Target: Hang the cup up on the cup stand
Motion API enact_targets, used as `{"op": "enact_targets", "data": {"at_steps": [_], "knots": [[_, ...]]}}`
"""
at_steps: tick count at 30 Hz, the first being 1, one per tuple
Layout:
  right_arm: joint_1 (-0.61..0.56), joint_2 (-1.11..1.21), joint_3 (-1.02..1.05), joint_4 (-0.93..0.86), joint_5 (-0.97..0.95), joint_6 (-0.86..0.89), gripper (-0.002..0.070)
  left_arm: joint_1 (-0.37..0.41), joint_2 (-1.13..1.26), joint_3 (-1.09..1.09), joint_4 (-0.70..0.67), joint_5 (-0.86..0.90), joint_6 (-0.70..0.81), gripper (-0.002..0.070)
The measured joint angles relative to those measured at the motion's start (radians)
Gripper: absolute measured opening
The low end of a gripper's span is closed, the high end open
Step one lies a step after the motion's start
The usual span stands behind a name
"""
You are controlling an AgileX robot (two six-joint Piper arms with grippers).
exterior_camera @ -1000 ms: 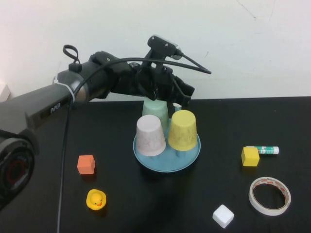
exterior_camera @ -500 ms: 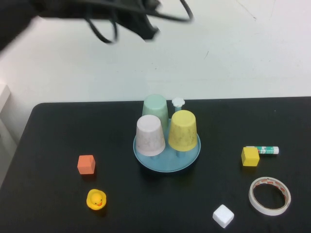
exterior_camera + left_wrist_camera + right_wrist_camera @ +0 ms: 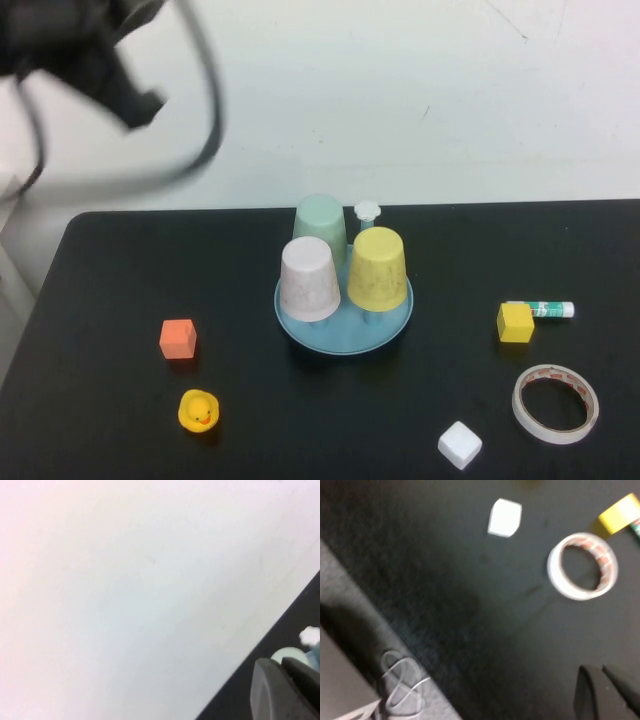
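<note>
Your yellow cup (image 3: 377, 268) sits inverted on the cup stand (image 3: 343, 335), well below the raised left gripper (image 3: 128, 100). Right gripper (image 3: 605, 692) hovers near the tape ring (image 3: 582, 566). Both sets of fingers closed.

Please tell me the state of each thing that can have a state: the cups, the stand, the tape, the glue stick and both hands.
yellow cup: upside down on the cup stand
white speckled cup: upside down on the stand
pale green cup: upside down on the stand
cup stand: one peg bare
tape roll: lying flat
glue stick: lying, capped
left hand: raised, holding nothing, shut
right hand: low over the table, shut
</note>
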State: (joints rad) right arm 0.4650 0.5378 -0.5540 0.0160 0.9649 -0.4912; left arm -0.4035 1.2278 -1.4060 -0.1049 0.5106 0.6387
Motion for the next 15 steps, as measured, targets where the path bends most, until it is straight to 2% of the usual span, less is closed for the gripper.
{"op": "enact_targets", "data": {"at_steps": [5,9,15], "knots": [[0.000,-0.002,0.061,0.016,0.001,-0.006,0.0000,0.000,-0.168,0.220,0.070,-0.183,-0.076,0.0000],[0.000,-0.002,0.062,0.017,-0.005,-0.009,-0.0001,0.000,-0.277,0.356,0.077,-0.275,-0.094,0.0000],[0.000,-0.002,0.062,0.017,-0.008,-0.012,-0.0001,0.000,-0.477,0.553,0.078,-0.294,-0.126,0.0000]]}}
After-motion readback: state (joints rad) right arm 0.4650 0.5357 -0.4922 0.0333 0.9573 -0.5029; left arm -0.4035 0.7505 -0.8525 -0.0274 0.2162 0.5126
